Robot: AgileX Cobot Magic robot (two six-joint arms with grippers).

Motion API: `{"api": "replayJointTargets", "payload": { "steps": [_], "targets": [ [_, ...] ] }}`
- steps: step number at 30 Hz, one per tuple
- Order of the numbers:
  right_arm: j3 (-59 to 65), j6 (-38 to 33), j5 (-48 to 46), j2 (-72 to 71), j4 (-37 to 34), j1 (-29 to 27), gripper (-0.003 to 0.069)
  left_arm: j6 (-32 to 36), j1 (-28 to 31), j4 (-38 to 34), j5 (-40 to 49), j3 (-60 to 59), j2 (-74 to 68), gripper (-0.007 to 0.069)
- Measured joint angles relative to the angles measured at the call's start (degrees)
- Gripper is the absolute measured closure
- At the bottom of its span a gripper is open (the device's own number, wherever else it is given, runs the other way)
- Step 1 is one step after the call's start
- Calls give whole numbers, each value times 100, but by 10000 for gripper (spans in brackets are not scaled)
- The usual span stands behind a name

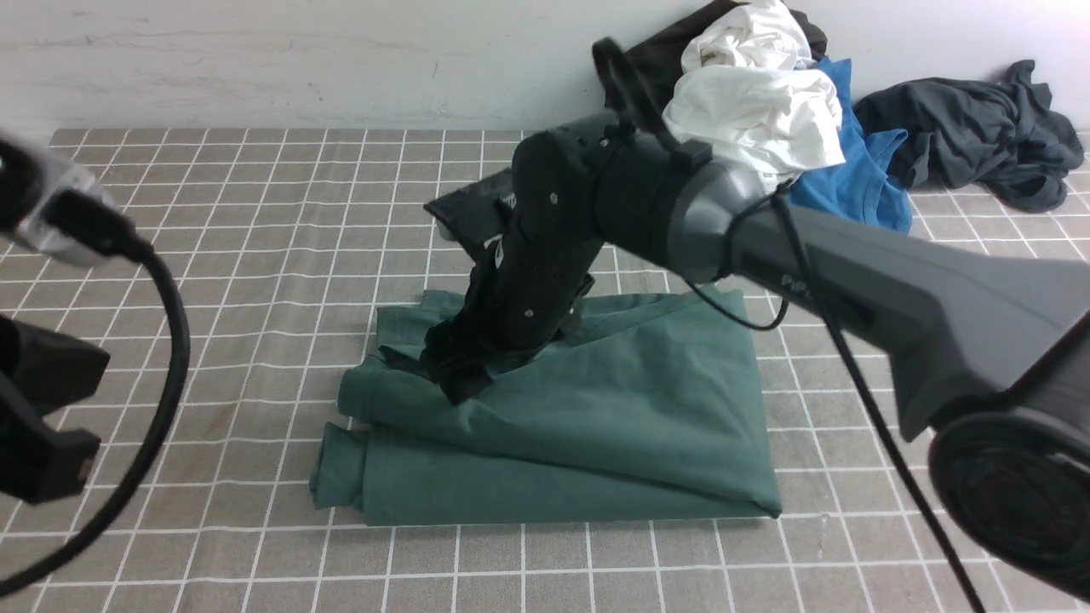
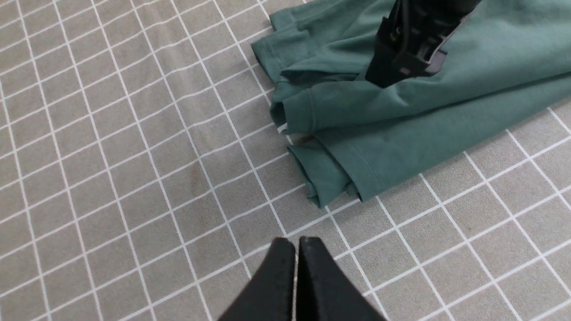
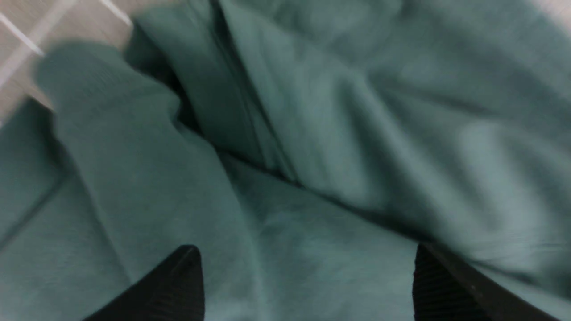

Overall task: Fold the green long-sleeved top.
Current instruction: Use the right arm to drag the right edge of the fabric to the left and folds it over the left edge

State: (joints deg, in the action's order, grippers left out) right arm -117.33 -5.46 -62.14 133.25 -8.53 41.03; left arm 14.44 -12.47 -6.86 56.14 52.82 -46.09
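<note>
The green long-sleeved top (image 1: 613,417) lies folded into a thick rectangle on the checked mat, with several layered edges at its left end (image 2: 330,147). My right gripper (image 1: 458,375) hovers just above the top's upper left part, fingers spread wide and open over the green cloth (image 3: 305,256); nothing is pinched between them. It also shows as a black tool above the cloth (image 2: 403,62). My left gripper (image 2: 296,244) is shut and empty, hovering over bare mat a short way from the folded corner. The left arm (image 1: 43,426) sits at the left edge.
A heap of clothes lies at the back right: a white garment (image 1: 758,94), a bright blue shirt (image 1: 856,183) and a dark grey garment (image 1: 979,136). A flat black piece is part of the right gripper. The grey gridded mat (image 1: 255,255) covers the table.
</note>
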Motion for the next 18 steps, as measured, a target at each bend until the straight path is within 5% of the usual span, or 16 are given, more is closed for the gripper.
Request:
{"api": "replayJointTargets", "payload": {
  "steps": [10, 18],
  "targets": [
    [0, -191, -633, 14, -125, 337, 102, -351, 0, -73, -61, -953, 1454, 631],
    [556, -388, -839, -1567, 58, 337, 111, -1023, 0, 420, 235, -1797, 3589, 631]
  ]
}}
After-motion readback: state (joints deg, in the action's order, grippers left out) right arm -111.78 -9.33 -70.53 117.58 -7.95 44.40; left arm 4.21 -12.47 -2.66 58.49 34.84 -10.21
